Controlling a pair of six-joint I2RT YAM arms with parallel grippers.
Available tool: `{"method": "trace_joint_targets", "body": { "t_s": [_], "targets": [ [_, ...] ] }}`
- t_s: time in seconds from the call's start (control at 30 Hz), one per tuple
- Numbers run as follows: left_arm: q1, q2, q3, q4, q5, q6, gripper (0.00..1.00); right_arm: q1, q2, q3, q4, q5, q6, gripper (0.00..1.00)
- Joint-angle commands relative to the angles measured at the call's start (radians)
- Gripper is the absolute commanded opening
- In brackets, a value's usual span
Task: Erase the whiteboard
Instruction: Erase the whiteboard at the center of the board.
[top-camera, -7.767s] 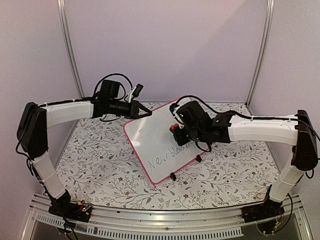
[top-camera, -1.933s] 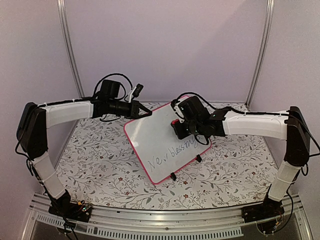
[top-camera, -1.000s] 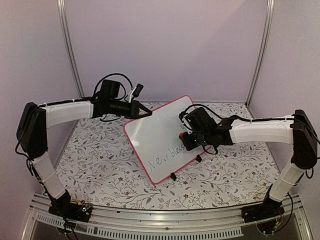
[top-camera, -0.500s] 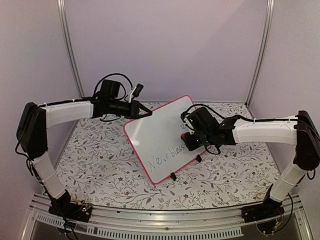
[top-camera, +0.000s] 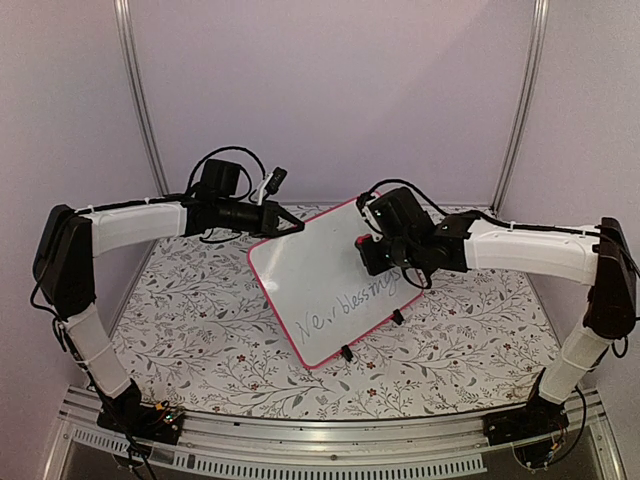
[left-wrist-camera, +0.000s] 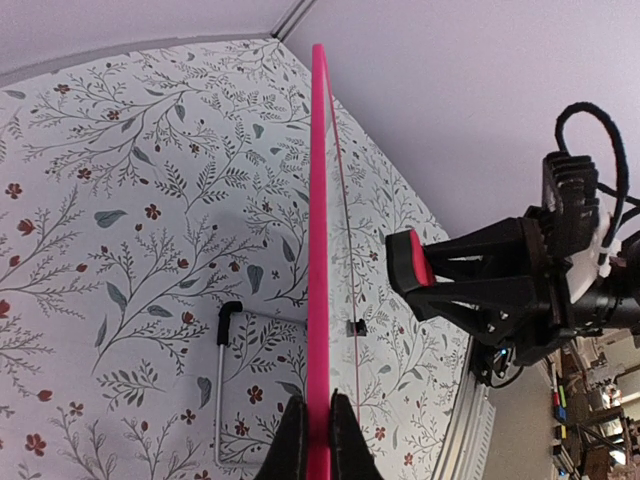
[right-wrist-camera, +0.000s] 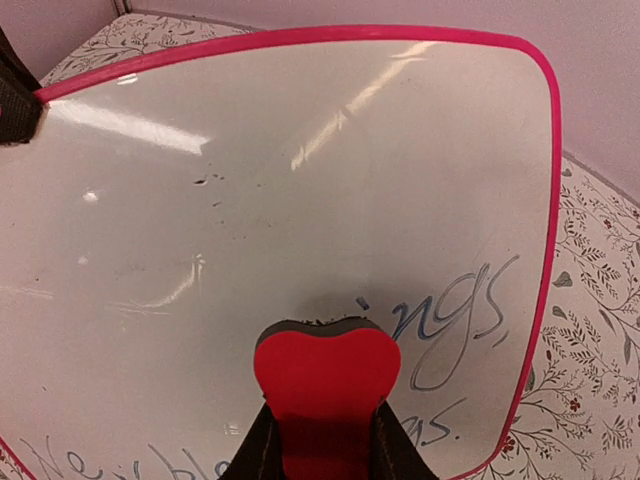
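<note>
Whiteboard: glossy white, thin pink rim, rounded corners. Sits mid-counter on floral print, propped tilted on black clip feet. Long axis runs near-left to far-right, writing face toward the right arm. Left gripper is pinched tight on the far rim. Right gripper clamps a red eraser, dark felt pad at the board beside the "ngs" handwriting; contact unclear.

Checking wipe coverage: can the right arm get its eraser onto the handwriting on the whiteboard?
Probably yes: the right pincer holds the red eraser close to the whiteboard beside the handwriting, with nothing between them.
</note>
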Motion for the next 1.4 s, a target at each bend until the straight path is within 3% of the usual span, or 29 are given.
{"method": "trace_joint_targets", "body": {
  "t_s": [0.0,0.33,1.37],
  "targets": [
    [-0.023,0.018,-0.001,-0.008,-0.028,0.041,0.00,-0.010,0.049,0.063,-0.012,0.043,-0.017,0.00],
    [-0.023,0.010,-0.001,-0.008,-0.033,0.044,0.00,-0.035,0.125,0.128,-0.022,0.035,-0.043,0.00],
    [-0.025,0.005,-0.001,-0.008,-0.031,0.042,0.00,-0.037,0.055,-0.123,0.048,-0.074,0.026,0.00]
  ]
}}
